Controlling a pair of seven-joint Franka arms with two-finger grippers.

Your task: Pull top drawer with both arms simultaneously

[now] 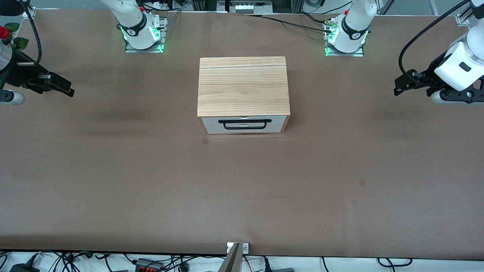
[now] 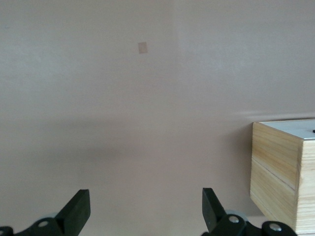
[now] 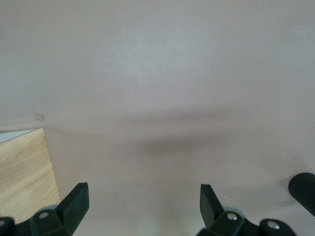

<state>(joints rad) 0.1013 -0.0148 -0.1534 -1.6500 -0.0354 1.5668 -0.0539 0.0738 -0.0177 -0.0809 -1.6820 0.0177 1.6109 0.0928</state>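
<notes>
The wooden cabinet (image 1: pixel 242 86) stands mid-table, its front facing the front camera. The top drawer (image 1: pixel 210 121) is shut flush, and its black bar handle (image 1: pixel 247 125) spans the white front. My left gripper (image 1: pixel 401 85) hangs open and empty above the table toward the left arm's end, well apart from the cabinet. In the left wrist view the gripper (image 2: pixel 146 209) has wide-spread fingers (image 2: pixel 78 212), with the cabinet (image 2: pixel 283 177) off to one side. My right gripper (image 1: pixel 65 87) is open and empty toward the right arm's end. It shows wide open in the right wrist view (image 3: pixel 142 204), with the cabinet corner (image 3: pixel 22 172).
A lower white drawer front (image 1: pixel 210 129) sits under the top one. Small tape marks (image 1: pixel 205 141) (image 1: pixel 362 183) lie on the brown table. A red flower (image 1: pixel 3 32) is at the table's corner by the right arm. Cables hang along the table's front edge.
</notes>
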